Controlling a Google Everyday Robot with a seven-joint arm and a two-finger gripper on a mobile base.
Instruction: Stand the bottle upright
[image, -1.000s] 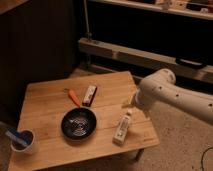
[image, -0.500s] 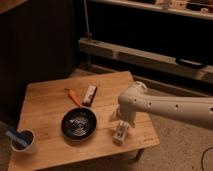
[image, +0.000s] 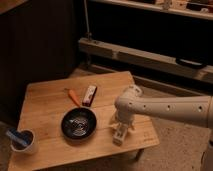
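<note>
Bottle (image: 120, 136), small and whitish, lying on its side near the right front edge of a wooden table (image: 47, 100), just right of a round black pan (image: 78, 123). It has not moved over the last second and is not yet upright. What has changed is the robot's white arm (image: 165, 107). It reached in from the right, swung across, and has now come down so the gripper (image: 121, 126) sits directly over the bottle's upper end. The fingers are spread wide and not clamped on anything; whether they touch the bottle cannot be told. This looks like the final approach before a grasp. Behind the pan lie an orange carrot (image: 74, 96) and a red-and-white packet (image: 89, 94). A cup (image: 22, 141) stands at the front left corner.
</note>
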